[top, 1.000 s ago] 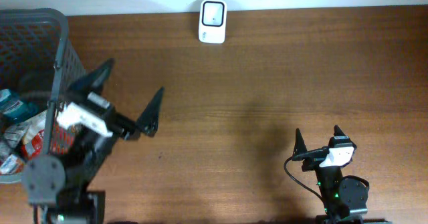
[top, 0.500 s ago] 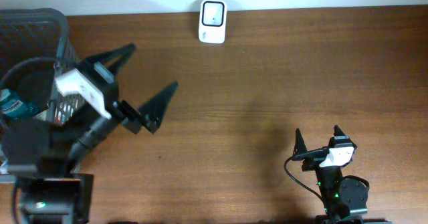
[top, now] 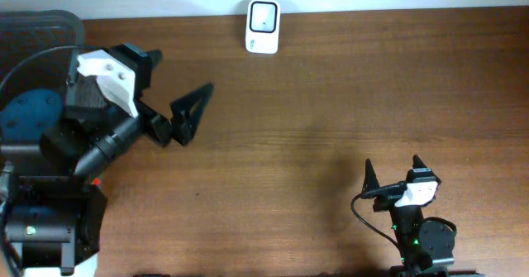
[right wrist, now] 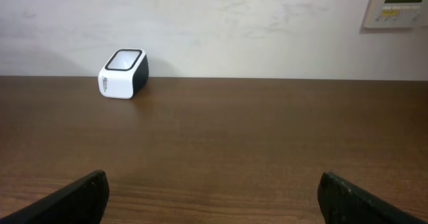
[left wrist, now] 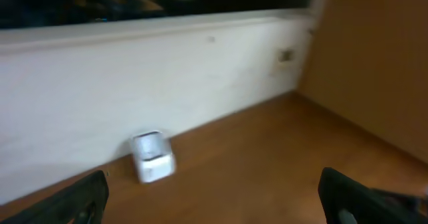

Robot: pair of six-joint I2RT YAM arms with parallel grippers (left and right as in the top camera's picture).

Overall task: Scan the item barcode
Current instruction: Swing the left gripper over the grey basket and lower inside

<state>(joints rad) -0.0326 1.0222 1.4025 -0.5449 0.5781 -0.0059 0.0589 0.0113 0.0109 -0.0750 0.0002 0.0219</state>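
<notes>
Basket (top: 37, 19) mostly hidden beneath arm (top: 91, 145), contents impossible to tell. Left end effector (top: 173, 83) and right end effector (top: 392, 165) spread apart, empty. Scanner (left wrist: 152, 164) blurred from left wrist.

A brown wooden table (top: 331, 87) fills the view. A white scanner (top: 263, 16) stands at the far edge, about midway across, against the pale wall. On the left, the left arm (top: 99, 128) reaches over the table, and the left gripper (top: 183, 72) points right and far with its jaws spread wide and nothing between them. The dark basket (top: 50, 14) shows at the far left corner. The right gripper (top: 393, 161) sits near and right, jaws apart and empty.
</notes>
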